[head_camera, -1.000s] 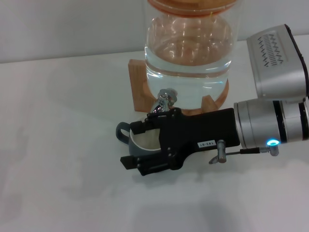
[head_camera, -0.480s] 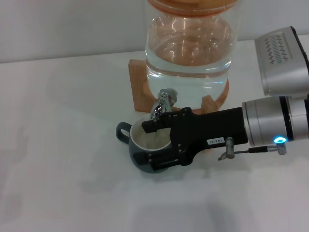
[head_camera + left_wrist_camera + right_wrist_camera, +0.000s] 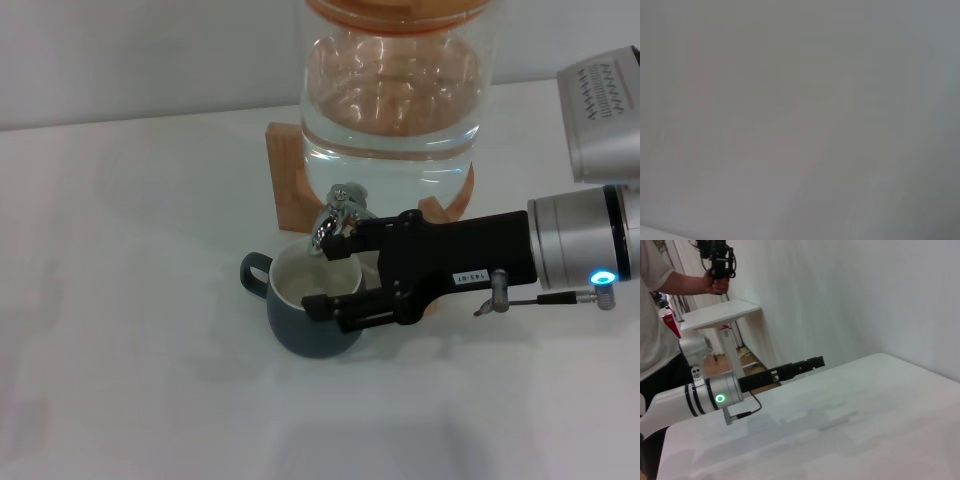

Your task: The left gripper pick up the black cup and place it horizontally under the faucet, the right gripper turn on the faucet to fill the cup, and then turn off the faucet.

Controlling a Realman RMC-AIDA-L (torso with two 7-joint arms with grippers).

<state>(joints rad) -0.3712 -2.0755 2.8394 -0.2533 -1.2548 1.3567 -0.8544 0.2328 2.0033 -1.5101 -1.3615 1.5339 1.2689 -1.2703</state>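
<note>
The dark grey-green cup (image 3: 303, 327) stands upright on the white table (image 3: 130, 300), its handle pointing left, right under the spout of the chrome faucet (image 3: 341, 206) on the glass jar (image 3: 390, 90). My right gripper (image 3: 325, 275), with the white number label, reaches in from the right and is open. One finger lies by the spout and the other over the cup's near rim. My left gripper does not show in the head view. It shows in the right wrist view (image 3: 807, 363), held out level above the table, off to the side. The left wrist view is blank grey.
The jar holds water and sits on a wooden stand (image 3: 285, 165) at the back of the table. A person (image 3: 660, 315) stands beyond the table's end beside a small white side table (image 3: 720, 312).
My right gripper has drawn back to the right, away from over the cup, so more of the cup's inside shows. The cup and faucet have stayed put.
</note>
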